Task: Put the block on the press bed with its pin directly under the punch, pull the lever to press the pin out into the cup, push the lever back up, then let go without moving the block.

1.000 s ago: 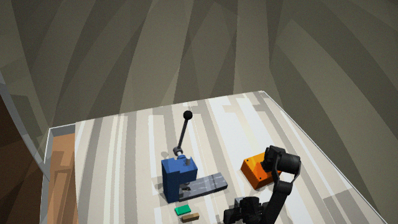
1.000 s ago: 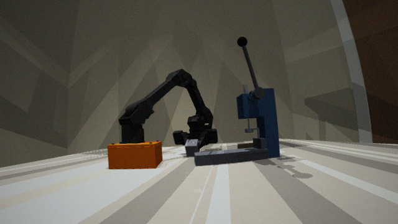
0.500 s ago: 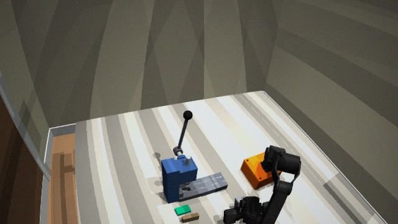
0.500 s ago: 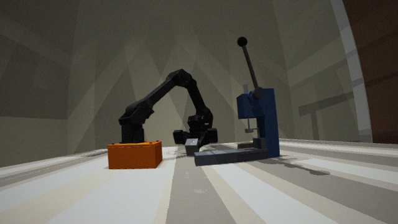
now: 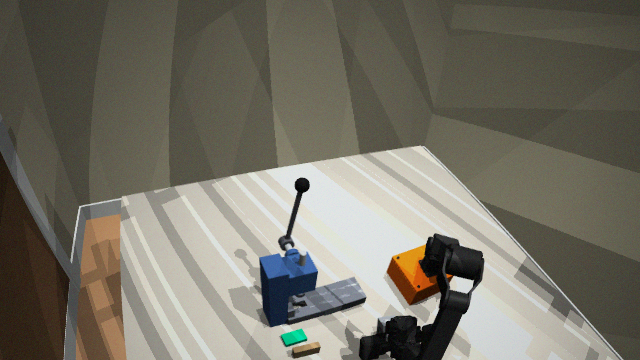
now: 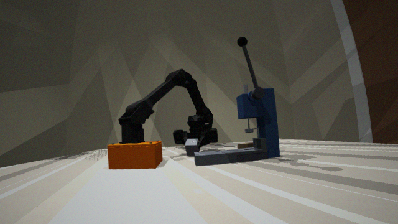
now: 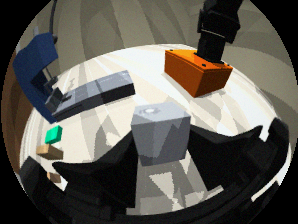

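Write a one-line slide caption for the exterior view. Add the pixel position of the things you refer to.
Gray block (image 6: 191, 146) (image 7: 161, 131) between the fingers (image 6: 193, 149), beside the press, lever (image 6: 250, 66) (image 5: 294, 215) raised.

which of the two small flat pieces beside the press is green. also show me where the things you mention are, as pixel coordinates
The one nearer the blue press (image 5: 272, 295) (image 6: 270, 124) (image 7: 34, 67): the green piece (image 5: 294, 337) (image 7: 53, 134); the other (image 5: 306, 349) (image 7: 49, 151) is tan.

There is one blue, C-shaped press (image 5: 274, 295) (image 6: 271, 124) (image 7: 35, 65), one grey, box-shaped block (image 5: 383, 324) (image 6: 191, 146) (image 7: 161, 132) and one flat green rectangular piece (image 5: 294, 337) (image 7: 53, 134). Brownish pieces number two: one tan oblong bar (image 5: 306, 349) (image 6: 245, 145) (image 7: 50, 151), one small brown piece (image 7: 54, 177) (wrist view only).
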Robot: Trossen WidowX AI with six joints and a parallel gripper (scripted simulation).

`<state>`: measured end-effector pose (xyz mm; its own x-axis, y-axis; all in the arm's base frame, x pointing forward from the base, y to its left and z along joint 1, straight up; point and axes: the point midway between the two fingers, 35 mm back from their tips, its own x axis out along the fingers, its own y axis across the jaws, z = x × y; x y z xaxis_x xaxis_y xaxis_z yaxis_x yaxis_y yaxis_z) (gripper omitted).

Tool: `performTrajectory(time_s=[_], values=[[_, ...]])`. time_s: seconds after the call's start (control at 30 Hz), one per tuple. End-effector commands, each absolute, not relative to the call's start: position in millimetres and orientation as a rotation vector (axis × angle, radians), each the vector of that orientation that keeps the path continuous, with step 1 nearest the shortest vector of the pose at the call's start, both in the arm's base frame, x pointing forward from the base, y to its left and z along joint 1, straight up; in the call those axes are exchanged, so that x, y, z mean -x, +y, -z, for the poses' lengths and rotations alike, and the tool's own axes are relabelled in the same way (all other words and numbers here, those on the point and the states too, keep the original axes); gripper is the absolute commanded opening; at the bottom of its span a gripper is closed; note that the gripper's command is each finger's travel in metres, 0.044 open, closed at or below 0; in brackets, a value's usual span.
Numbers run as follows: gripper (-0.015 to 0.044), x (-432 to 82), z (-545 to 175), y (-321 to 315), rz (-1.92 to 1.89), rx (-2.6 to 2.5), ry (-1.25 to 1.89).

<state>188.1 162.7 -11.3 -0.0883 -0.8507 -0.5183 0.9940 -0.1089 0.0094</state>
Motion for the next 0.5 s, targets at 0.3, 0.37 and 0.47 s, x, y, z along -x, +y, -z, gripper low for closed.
performTrajectory(time_s=[0.3, 0.37, 0.47], values=[[0.044, -188.9, 10.1, 162.5, 1.627, -0.459, 0.396], [0.044, -188.9, 10.1, 162.5, 1.627, -0.459, 0.396], [0.044, -188.9, 10.1, 162.5, 1.627, -0.459, 0.396]])
